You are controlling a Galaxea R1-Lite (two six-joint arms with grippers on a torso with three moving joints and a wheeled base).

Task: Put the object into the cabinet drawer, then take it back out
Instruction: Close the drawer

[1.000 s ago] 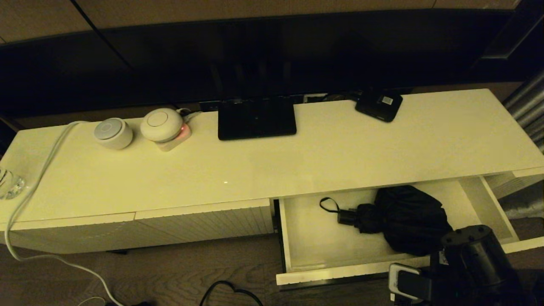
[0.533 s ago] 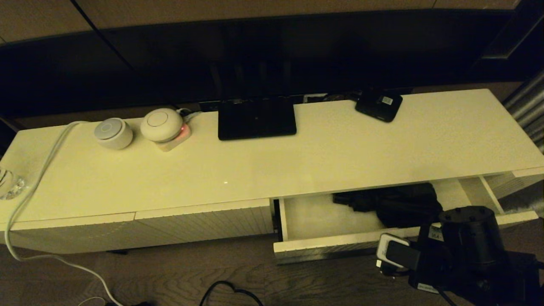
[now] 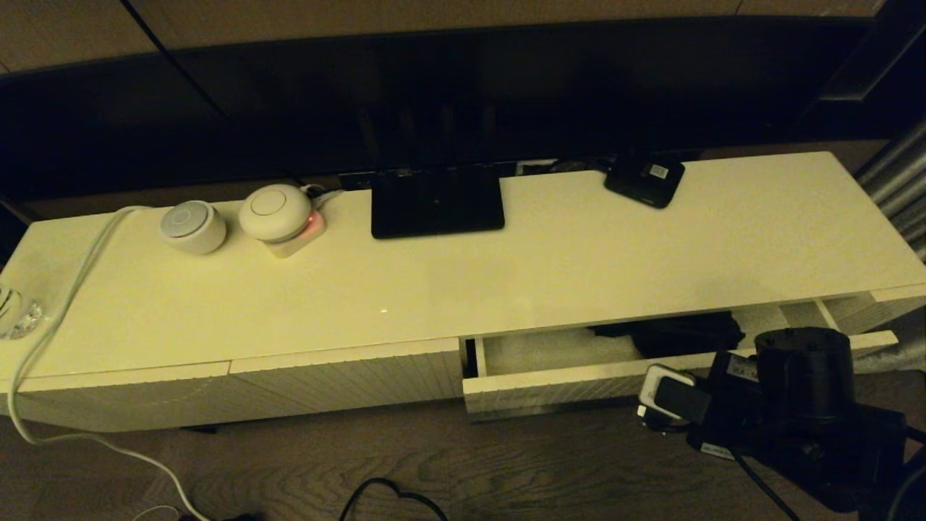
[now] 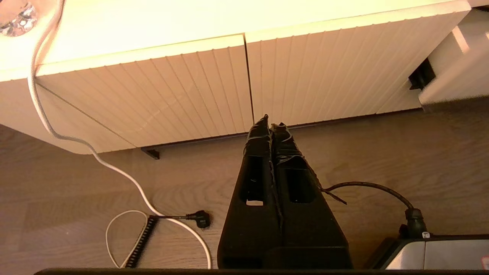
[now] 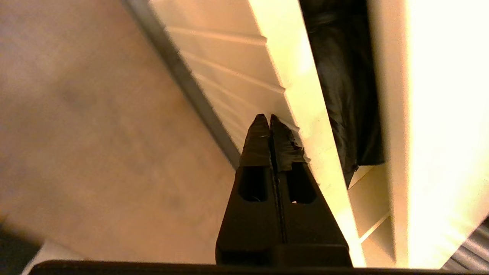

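The right tool (image 5: 270,121), tips pressed together, leans on the drawer (image 3: 550,387) front to push it in; the umbrella (image 3: 676,334) lies inside. The left tool (image 4: 270,124), likewise pinched closed, hangs idle.

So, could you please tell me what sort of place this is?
Probably a living room or hotel room: a long low cream cabinet on wood flooring, with what looks like a TV stand base on top.

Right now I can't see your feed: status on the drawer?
Right gripper shut, pressed on drawer front. Umbrella inside, drawer nearly closed. Left gripper shut, parked low. Nothing blocking.
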